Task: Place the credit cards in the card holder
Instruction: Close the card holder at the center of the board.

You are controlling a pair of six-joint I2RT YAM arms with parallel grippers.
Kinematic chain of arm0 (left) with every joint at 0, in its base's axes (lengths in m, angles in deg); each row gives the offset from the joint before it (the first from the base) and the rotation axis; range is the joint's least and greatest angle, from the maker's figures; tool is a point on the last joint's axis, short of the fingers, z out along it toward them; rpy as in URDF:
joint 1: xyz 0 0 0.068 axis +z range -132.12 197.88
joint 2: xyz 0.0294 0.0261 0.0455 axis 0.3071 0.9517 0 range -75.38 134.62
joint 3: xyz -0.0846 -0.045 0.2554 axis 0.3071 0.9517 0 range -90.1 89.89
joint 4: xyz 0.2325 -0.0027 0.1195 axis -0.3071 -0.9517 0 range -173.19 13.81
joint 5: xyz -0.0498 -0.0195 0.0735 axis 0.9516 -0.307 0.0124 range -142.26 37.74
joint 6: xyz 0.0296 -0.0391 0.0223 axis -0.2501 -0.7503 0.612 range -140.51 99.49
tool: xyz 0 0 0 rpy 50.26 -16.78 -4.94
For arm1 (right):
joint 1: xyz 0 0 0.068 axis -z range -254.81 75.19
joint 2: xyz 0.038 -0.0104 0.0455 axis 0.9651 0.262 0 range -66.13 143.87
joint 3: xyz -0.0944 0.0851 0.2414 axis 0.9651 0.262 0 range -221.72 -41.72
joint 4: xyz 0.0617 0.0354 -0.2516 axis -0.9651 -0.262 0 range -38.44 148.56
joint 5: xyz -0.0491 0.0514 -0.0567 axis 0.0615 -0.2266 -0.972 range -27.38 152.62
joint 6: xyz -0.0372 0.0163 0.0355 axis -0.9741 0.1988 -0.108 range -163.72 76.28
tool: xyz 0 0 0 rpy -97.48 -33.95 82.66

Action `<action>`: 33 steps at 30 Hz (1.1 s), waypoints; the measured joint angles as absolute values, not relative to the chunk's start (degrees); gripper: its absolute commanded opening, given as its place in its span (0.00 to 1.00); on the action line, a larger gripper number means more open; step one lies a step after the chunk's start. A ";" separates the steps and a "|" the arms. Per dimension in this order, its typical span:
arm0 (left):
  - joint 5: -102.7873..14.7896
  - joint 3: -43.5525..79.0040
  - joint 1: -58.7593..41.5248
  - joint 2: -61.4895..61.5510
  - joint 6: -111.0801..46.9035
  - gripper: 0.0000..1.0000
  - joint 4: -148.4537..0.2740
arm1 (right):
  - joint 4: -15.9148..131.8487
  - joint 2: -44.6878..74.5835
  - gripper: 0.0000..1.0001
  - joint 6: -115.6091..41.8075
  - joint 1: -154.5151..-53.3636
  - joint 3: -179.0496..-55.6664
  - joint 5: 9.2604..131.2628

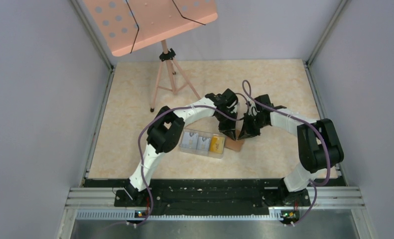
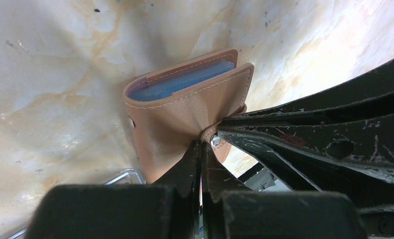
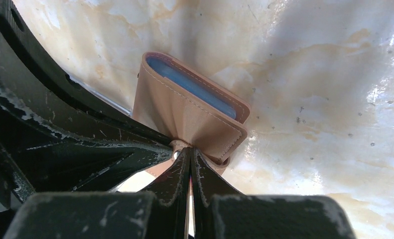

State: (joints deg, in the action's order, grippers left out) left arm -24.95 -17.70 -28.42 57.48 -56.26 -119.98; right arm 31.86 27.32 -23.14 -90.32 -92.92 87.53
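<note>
The brown card holder (image 1: 236,145) stands on the table just right of a clear tray (image 1: 223,153). It shows its blue inner pockets in the left wrist view (image 2: 185,112) and the right wrist view (image 3: 185,107). Both grippers meet at its near cover. My left gripper (image 2: 200,145) is shut and pinches the puckered cover by the snap stud (image 2: 214,141). My right gripper (image 3: 190,149) is shut on the same spot from the other side. Two pale grey-blue credit cards (image 1: 189,140) and a yellow-orange card (image 1: 216,144) lie in the tray.
A pink perforated music stand on a tripod (image 1: 167,69) stands at the back left. Grey walls close the table on three sides. The tray's corner shows in the left wrist view (image 2: 127,175). The right arm's fingers (image 2: 309,134) cross the left wrist view.
</note>
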 measured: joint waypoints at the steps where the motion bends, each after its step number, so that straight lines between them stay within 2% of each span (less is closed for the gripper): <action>1: -25.10 -17.70 -28.44 57.50 -56.34 0.00 -120.09 | 31.67 27.32 0.00 -23.14 -90.52 -93.08 87.20; 7: -26.20 -17.89 -28.75 57.55 -56.63 0.00 -120.77 | 31.60 26.64 0.00 -23.05 -92.46 -93.14 83.99; 17: -26.68 -14.33 -28.86 55.76 -57.46 0.00 -117.12 | 35.84 22.70 0.00 -22.42 -99.24 -89.69 71.81; 27: -24.62 -12.28 -29.06 54.88 -57.59 0.00 -113.71 | 34.05 19.25 0.00 -19.99 -100.00 -89.01 69.49; 33: -24.71 -11.10 -29.38 54.12 -57.81 0.00 -111.72 | 30.84 15.47 0.00 -18.20 -97.95 -89.01 73.28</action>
State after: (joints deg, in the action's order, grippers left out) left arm -24.71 -11.10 -29.38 54.12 -57.81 -111.72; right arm 30.84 15.47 -18.20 -97.95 -89.01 73.28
